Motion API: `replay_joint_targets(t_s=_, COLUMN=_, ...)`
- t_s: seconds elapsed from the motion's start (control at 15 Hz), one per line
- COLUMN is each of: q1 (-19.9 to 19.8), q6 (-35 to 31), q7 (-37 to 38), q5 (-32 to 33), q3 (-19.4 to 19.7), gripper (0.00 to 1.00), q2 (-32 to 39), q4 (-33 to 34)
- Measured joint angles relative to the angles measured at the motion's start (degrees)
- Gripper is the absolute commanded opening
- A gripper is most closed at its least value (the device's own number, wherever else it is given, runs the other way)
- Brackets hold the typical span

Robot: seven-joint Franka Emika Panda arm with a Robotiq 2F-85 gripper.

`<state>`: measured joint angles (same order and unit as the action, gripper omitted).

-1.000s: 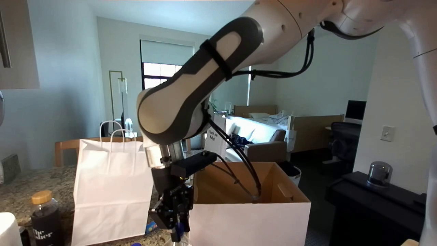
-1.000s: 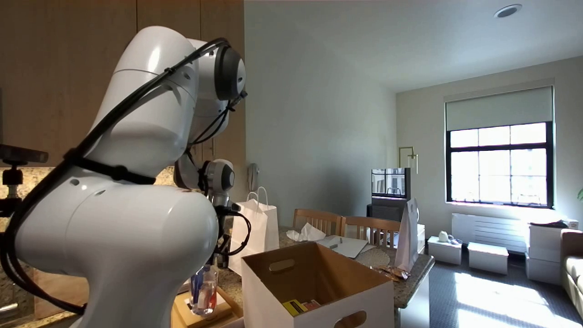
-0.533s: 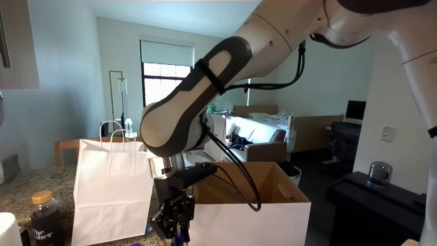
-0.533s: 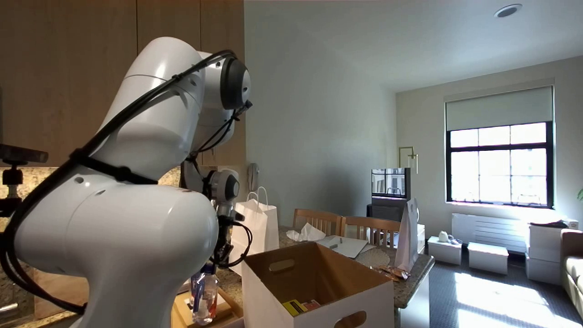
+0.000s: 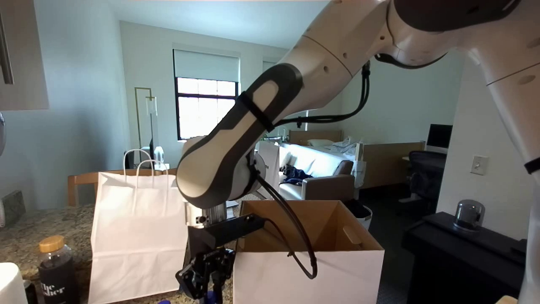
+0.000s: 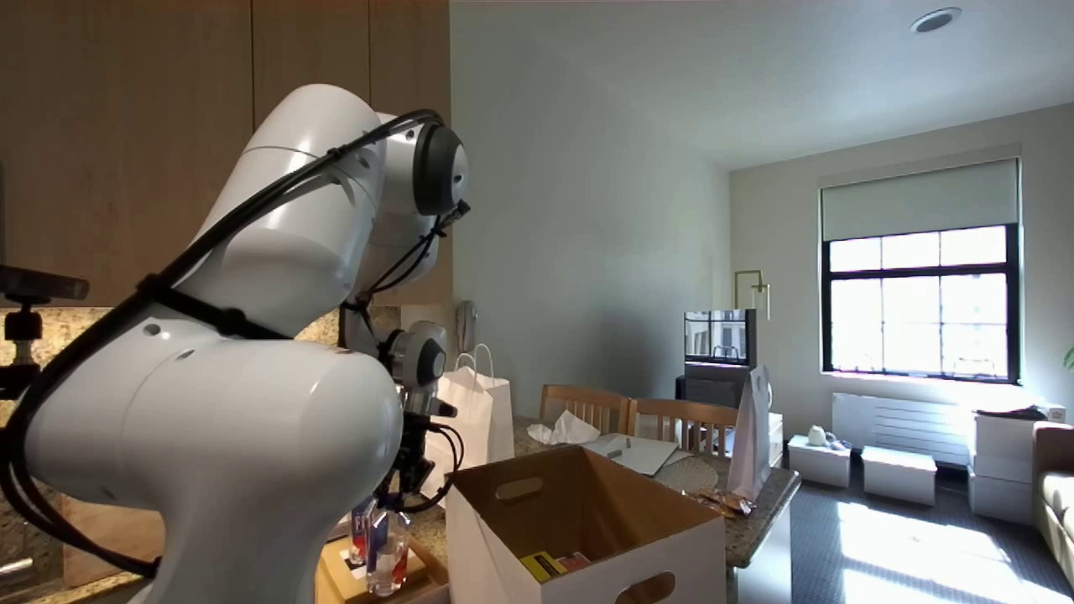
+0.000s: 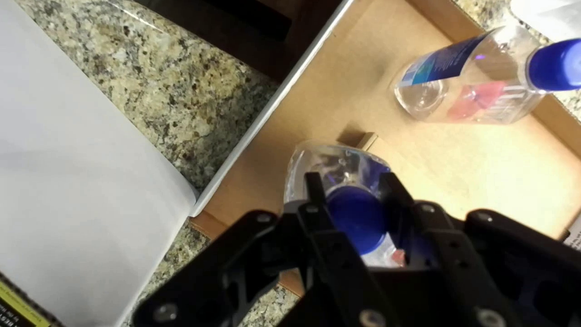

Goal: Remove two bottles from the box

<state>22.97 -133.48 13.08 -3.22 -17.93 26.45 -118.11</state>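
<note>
A see-through, blue-topped bottle [image 7: 353, 211] is pointing its top up, and the claw [image 7: 352, 180] is pinching it near the top between two black fingers [image 7: 314, 187]. This bottle is being held over a shallow cardboard tray [image 7: 481, 168], and I cannot tell if its bottom is touching the tray. A second bottle [image 7: 476, 79], also with a blue top, is standing up in the tray, near the pinched one but apart from it. The tray is lying on the speckled bench [image 7: 204, 77], just beside the big cardboard box [image 5: 308, 276], and both bottles are showing outside that box. In an exterior view, a yellow thing [image 6: 542, 566] and a reddish thing [image 6: 574, 560] are lying inside the box. A white paper bag [image 5: 139, 236] with handles is standing upright on the bench, and a dark jar [image 5: 57, 270] with an orange lid is standing near it. The big robot arm [image 5: 211, 164] is leaning over the bench.
</note>
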Motion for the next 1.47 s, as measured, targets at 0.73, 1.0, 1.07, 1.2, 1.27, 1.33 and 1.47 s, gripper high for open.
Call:
replay_joint_targets(t_s=0.73, q1=6.9, q6=-4.1, q7=10.3, q5=8.0, q3=5.5, gripper=0.13, q2=0.3, q4=-0.8)
replay_joint_targets(t_s=1.0, q1=7.8, q6=-4.1, q7=12.0, q5=9.3, q3=6.5, gripper=0.66, q2=0.7, q4=-0.8)
replay_joint_targets(t_s=1.07, q1=7.8, q6=-4.0, q7=12.0, q5=9.3, q3=6.7, gripper=0.73, q2=0.7, q4=-0.8)
replay_joint_targets(t_s=1.2, q1=7.8, q6=-4.0, q7=12.0, q5=9.3, q3=6.9, gripper=0.84, q2=0.7, q4=-0.8)
replay_joint_targets(t_s=1.27, q1=7.8, q6=-4.0, q7=12.0, q5=9.3, q3=7.1, gripper=0.92, q2=0.7, q4=-0.8)
replay_joint_targets(t_s=1.33, q1=7.8, q6=-4.0, q7=12.0, q5=9.3, q3=7.1, gripper=0.97, q2=0.7, q4=-0.8)
replay_joint_targets(t_s=1.47, q1=7.8, q6=-4.0, q7=12.0, q5=9.3, q3=7.2, gripper=1.00, q2=0.7, q4=-0.8)
